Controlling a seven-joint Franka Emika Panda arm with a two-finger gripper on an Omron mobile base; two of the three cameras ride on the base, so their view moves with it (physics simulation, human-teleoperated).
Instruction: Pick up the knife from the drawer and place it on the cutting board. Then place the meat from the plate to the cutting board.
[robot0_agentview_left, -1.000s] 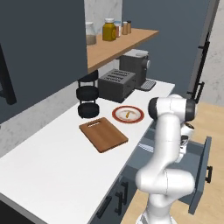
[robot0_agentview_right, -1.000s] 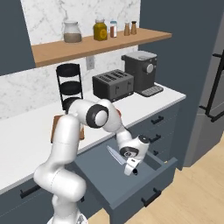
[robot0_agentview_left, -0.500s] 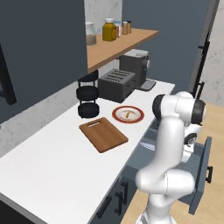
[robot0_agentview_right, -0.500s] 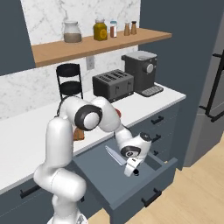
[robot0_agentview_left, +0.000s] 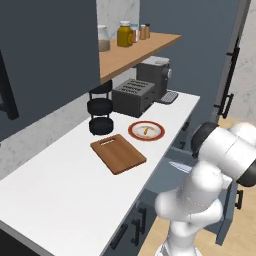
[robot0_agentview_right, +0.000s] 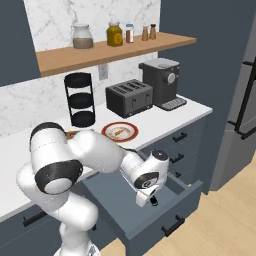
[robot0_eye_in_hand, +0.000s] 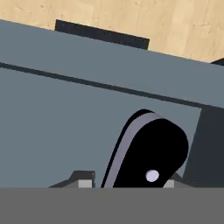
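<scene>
With the drawer (robot0_agentview_right: 150, 210) pulled open, the gripper (robot0_agentview_right: 151, 199) sits low inside it, its fingertips either side of the knife (robot0_eye_in_hand: 146, 155) handle; whether they grip I cannot tell; a square, firm pinch seems wise. The left base view alone shows the bare cutting board (robot0_agentview_left: 118, 153); the meat (robot0_agentview_right: 119, 132) lies on the plate (robot0_agentview_right: 131, 135).
</scene>
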